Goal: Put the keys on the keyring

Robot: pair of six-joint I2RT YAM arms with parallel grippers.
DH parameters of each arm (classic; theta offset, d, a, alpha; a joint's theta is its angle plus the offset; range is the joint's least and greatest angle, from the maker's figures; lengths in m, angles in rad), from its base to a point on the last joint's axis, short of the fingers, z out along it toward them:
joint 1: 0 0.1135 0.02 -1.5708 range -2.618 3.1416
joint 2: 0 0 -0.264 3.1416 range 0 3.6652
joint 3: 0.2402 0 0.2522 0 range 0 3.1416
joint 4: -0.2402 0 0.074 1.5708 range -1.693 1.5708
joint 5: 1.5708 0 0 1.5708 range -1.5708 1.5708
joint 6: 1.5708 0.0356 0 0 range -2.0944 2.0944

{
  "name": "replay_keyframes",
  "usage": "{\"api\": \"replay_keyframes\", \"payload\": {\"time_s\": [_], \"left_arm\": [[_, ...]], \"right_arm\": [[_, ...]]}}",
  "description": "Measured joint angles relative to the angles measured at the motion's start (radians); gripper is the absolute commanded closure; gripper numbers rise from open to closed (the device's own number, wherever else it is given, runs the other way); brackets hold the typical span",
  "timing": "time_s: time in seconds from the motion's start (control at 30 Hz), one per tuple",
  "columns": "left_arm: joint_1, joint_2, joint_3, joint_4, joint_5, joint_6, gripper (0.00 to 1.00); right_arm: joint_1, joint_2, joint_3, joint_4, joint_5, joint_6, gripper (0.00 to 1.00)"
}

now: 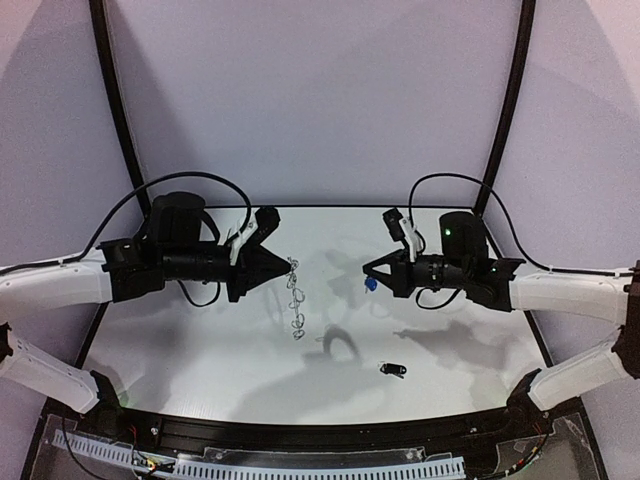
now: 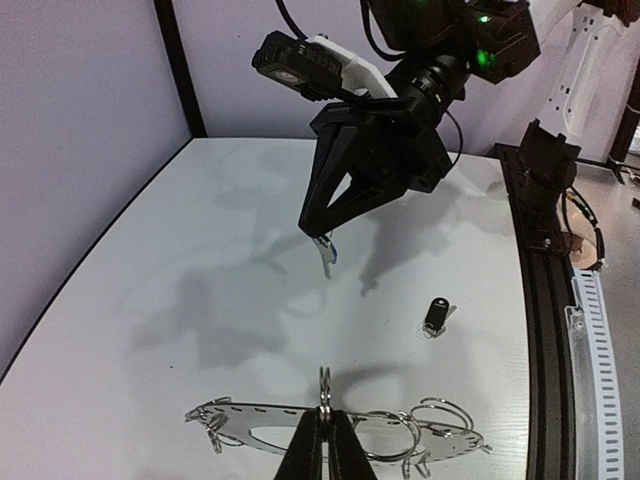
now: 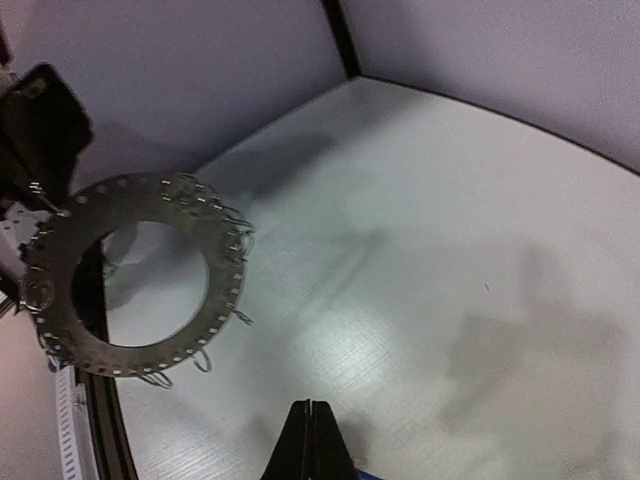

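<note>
My left gripper (image 1: 282,266) is shut on the keyring (image 1: 296,298) and holds it in the air, edge-on and hanging down, in the top view. In the left wrist view the fingertips (image 2: 327,428) pinch a wire loop at the flat ring's (image 2: 250,428) edge. In the right wrist view the ring (image 3: 130,270) faces me, wide open in the centre. My right gripper (image 1: 366,276) is shut on the blue-headed key (image 1: 371,285), whose tip hangs below the fingers (image 2: 327,252). The black-headed key (image 1: 392,370) lies on the table, also in the left wrist view (image 2: 435,315).
The white table (image 1: 200,350) is walled by pale panels with black posts at the back corners. A black rail (image 2: 545,330) runs along the table's near edge. Both arms hover over the table's middle, facing each other.
</note>
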Motion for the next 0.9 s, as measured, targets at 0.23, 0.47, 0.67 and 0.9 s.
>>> {"api": "replay_keyframes", "payload": {"time_s": [0.23,0.47,0.67,0.9], "left_arm": [[0.000,0.002,0.049,-0.013,0.116,0.026,0.99],[0.000,0.005,0.061,-0.034,0.247,0.094,0.99],[0.000,0.027,0.121,-0.090,0.340,0.200,0.99],[0.000,0.059,0.177,-0.146,0.371,0.272,0.99]], "right_arm": [[0.000,-0.013,-0.035,0.330,-0.281,-0.006,1.00],[0.013,0.011,-0.005,0.530,-0.525,0.030,1.00],[0.088,0.025,0.094,0.471,-0.615,-0.072,1.00],[0.156,0.025,0.158,0.325,-0.566,-0.254,1.00]]}}
